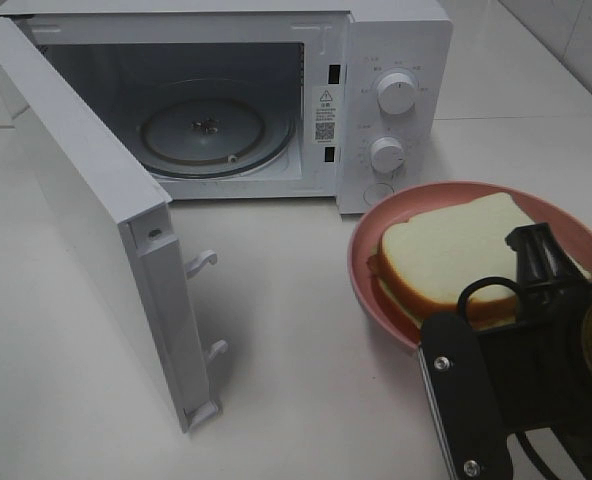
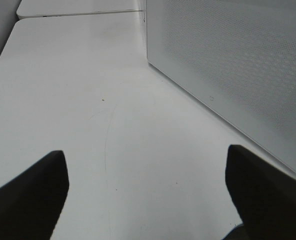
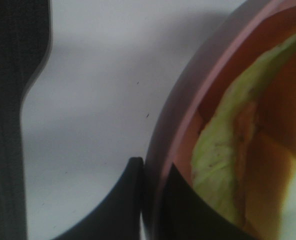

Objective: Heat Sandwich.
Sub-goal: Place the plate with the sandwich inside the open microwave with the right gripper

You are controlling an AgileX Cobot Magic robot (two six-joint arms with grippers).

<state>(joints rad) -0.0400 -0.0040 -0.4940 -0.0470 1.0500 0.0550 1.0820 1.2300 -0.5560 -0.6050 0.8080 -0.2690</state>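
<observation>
Heads up on a few things I'd watch here. Your right tool is pinching the rim of the pink plate at the edge nearest the robot, one finger outside the lip and one inside. The sandwich sits on that plate, out on the desk to the right of the microwave, just in front of the knobs. I can't tell if the plate is off the desk or resting on it.

The biggest risk, I reckon, is the one-sided grip. All the weight hangs off a thin rim, so the plate could droop on the far side or twist in the tool. If it tips, the top slice slides off first.

Second one is the path. The plate is right of the opening, so it has to travel sideways before it goes in. Cut the corner and the rim clips the control panel or the sill, which could knock the grip loose. It also needs to land flat on the glass turntable, not half on its edge.

Your left tool is spread wide with nothing in it, hanging over bare desk next to a white perforated panel, probably the open door. Nudge that and the door swings into the plate's way.
</observation>
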